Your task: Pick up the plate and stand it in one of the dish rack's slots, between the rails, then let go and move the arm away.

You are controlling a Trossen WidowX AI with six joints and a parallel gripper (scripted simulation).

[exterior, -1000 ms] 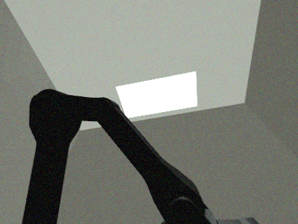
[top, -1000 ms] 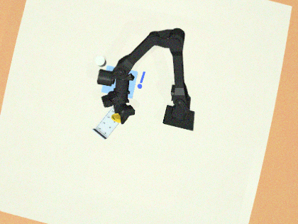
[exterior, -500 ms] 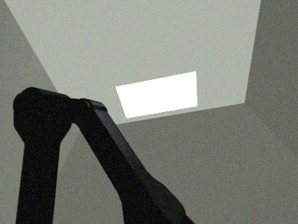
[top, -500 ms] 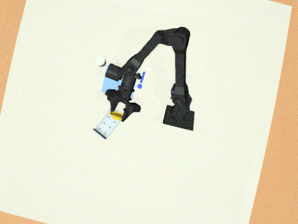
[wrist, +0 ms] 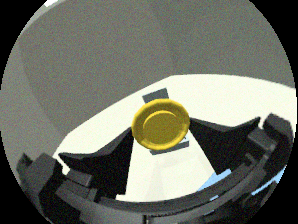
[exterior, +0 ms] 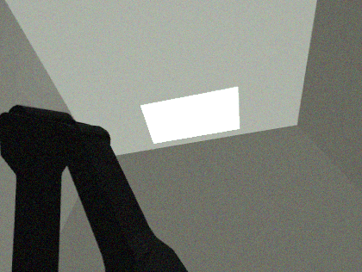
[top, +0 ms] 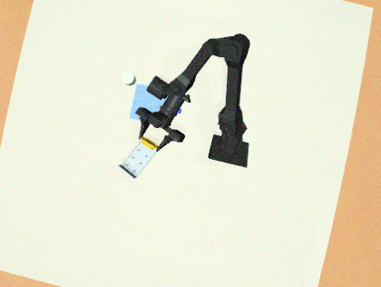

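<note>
The yellow plate (top: 149,143) (wrist: 160,124) is held by its opposite edges between the two fingertips of my gripper (top: 149,143) (wrist: 160,125). In the top view the plate shows as a narrow ellipse, tilted steeply, at the upper right end of the dish rack. The dish rack (top: 137,160) is pale with small dark marks and a dark bar at its lower left end. In the wrist view the plate faces the camera and hides most of the rack; dark end pieces (wrist: 156,95) show above and below it. The plate's height above the rack cannot be told. The exterior view shows only arm links.
A light blue square (top: 141,101) lies behind the gripper, partly under the arm. A white round object (top: 128,78) stands beyond its upper left corner. A small blue thing (top: 180,110) shows beside the arm. The arm's base (top: 229,151) is to the right.
</note>
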